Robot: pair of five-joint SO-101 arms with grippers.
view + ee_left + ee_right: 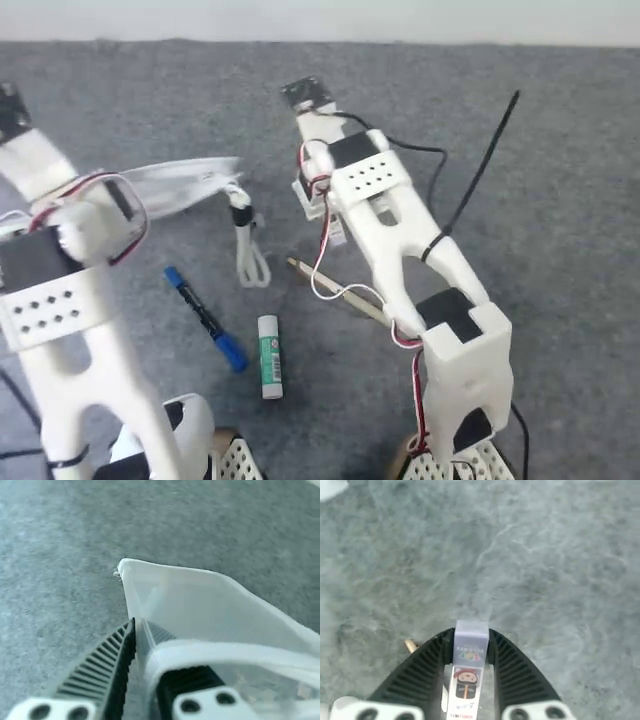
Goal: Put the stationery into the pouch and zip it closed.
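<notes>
Surface: grey carpet (560, 230) is covering the whole table, with a pale wall running along the far edge.
Left arm: the left arm (60, 300) is rising from the near left corner and leaning towards the pouch.
Left gripper: the left gripper (145, 645) is clamping a wall of the pouch between its ribbed black fingers.
Pouch: the translucent white pouch (185, 185) is hanging from that grip at far left, its mouth gaping open in the left wrist view (200, 605).
Strap: a white strap (246, 245) is trailing from the pouch's right end towards the near side.
Blue marker: the blue marker (205, 320) is lying on the carpet near the left arm, slanting.
Glue stick: the glue stick (269, 356) is lying just right of the marker's near end, apart from it.
Wooden pencil: the wooden pencil (305, 272) is lying at the centre, its right part running under the right arm.
Right arm: the right arm (400, 235) is stretching from the near right towards the far centre.
Right gripper: the right gripper (471, 630) is pinching an eraser (469, 660) in a printed sleeve, hovering above the carpet.
Black cable: a thin black cable (487, 155) is sticking up on the right.
</notes>
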